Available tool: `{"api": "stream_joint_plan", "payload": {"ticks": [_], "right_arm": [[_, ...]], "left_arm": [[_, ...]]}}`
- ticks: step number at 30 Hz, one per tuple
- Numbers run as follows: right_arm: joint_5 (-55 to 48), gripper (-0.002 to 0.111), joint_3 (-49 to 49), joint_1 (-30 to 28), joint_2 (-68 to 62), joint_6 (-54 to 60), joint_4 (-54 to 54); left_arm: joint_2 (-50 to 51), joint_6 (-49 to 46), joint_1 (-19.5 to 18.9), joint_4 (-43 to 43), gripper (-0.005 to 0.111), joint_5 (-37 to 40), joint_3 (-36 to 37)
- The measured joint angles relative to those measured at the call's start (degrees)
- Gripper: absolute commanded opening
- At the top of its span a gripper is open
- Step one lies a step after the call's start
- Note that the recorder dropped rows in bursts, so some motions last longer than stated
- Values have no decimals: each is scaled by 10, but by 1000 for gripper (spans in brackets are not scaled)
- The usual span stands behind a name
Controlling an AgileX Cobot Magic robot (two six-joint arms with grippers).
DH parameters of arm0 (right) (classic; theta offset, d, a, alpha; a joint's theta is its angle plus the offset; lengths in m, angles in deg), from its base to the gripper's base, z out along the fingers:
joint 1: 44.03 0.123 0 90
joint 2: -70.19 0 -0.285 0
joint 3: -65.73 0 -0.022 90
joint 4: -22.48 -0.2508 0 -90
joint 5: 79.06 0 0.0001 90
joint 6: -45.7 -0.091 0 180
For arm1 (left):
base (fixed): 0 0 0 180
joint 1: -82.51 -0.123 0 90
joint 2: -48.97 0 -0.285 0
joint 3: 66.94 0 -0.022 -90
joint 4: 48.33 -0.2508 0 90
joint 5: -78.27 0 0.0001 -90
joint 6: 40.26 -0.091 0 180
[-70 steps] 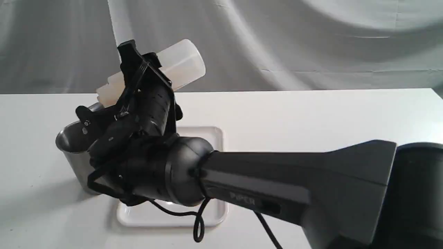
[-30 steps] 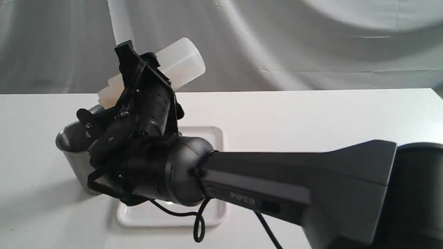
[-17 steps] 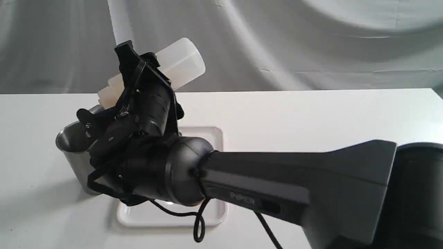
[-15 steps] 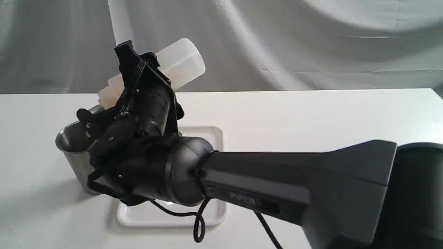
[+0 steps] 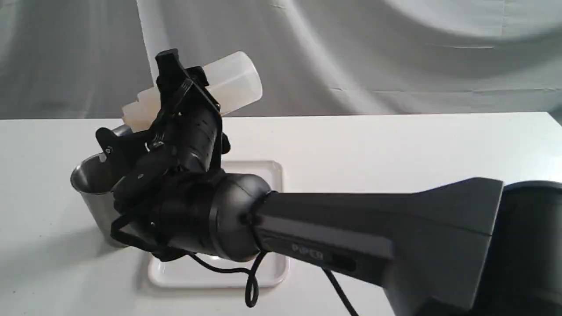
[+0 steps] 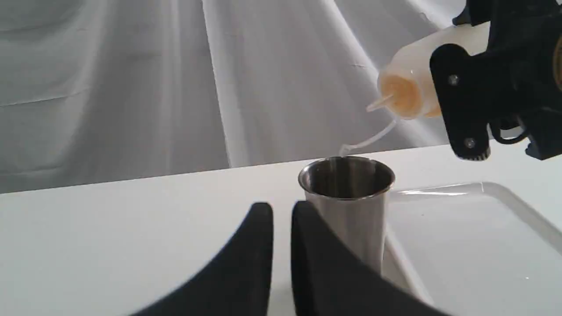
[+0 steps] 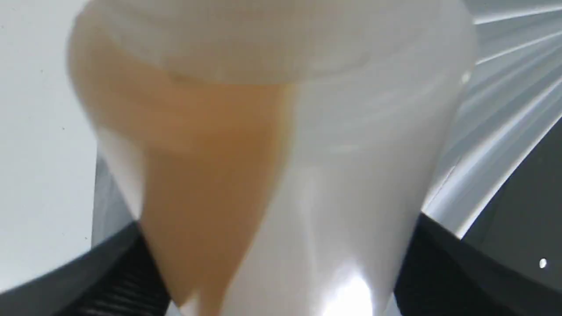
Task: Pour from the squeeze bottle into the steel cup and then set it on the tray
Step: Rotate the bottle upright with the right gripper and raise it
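The right arm (image 5: 373,232) read "PiPER". Jaws of the right gripper (image 5: 138,101) clamped the whitish squeeze bottle (image 6: 410,87), orange inside, tipped toward eight o'clock over the steel cup (image 6: 347,184). Jaws of the left gripper (image 6: 282,207) sat nearly together.

The squeeze bottle (image 7: 342,175) fills nearly the whole picture, very close to the lens and slightly blurred. Its wall is translucent and whitish. Amber-orange liquid (image 7: 197,175) lies pooled along one side of it, the other side pale and empty, with a bright glare spot on the plastic. The right pincer (image 7: 276,267) clamps the bottle, its black fingers (image 7: 118,281) pressed against opposite sides. Beyond the liquid side lies the white bench (image 7: 39,153); beyond the other, grey pleated cloth (image 7: 505,87).
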Motion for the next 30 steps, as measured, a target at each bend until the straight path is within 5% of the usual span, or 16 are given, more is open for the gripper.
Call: {"api": "stream_joint_plan", "payload": {"ticks": [21,30], "right_arm": [[-1,55,0,0,0,-524,-30],[-3,55,0,0,0,-621,-84]], "left_arm": [[0,0,0,0,8,0,0],[0,0,0,0,8,0,0]]}}
